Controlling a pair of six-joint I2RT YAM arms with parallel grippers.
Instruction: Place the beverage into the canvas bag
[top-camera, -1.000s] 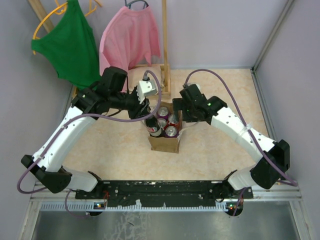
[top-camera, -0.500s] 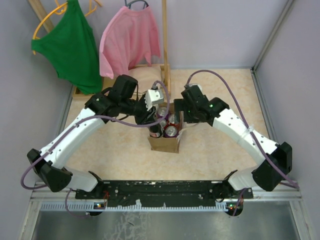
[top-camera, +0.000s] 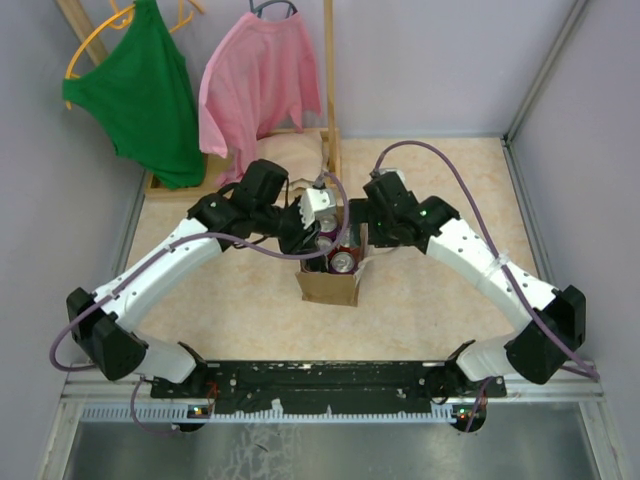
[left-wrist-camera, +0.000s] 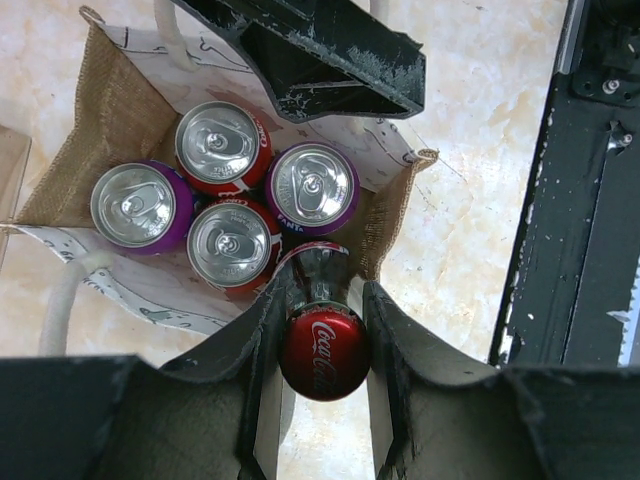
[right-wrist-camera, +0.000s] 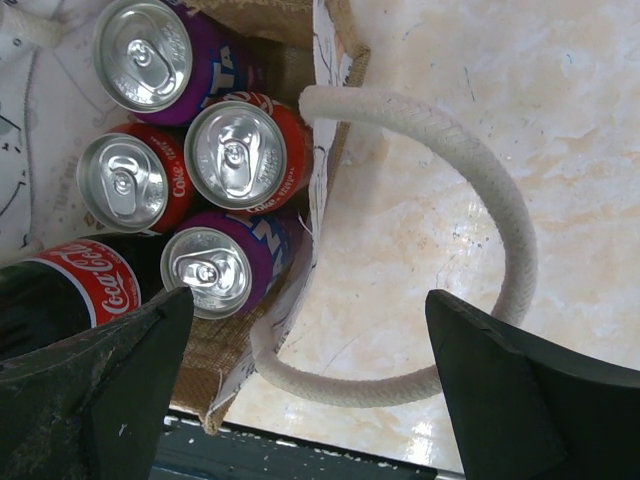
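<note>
The beverage is a dark Coca-Cola bottle with a red cap (left-wrist-camera: 322, 352). My left gripper (left-wrist-camera: 322, 340) is shut on its neck and holds it upright at one corner of the canvas bag (left-wrist-camera: 112, 112). The bottle's body (right-wrist-camera: 70, 290) reaches down beside several red and purple cans (left-wrist-camera: 230, 240) that stand inside the bag. From above, the bag (top-camera: 328, 287) stands mid-table, with the left gripper (top-camera: 318, 222) over its left side. My right gripper (right-wrist-camera: 310, 390) is open on the bag's right side (top-camera: 362, 228). Between its fingers lies a white rope handle (right-wrist-camera: 480, 180), which they do not touch.
A green top (top-camera: 140, 90) and a pink top (top-camera: 258, 80) hang on a wooden rack at the back left. A folded beige cloth (top-camera: 295, 152) lies under them. Walls close in both sides, and the black base rail (top-camera: 320, 378) runs along the near edge.
My left arm has lowered the bottle at the bag's left corner. The right arm has barely moved.
</note>
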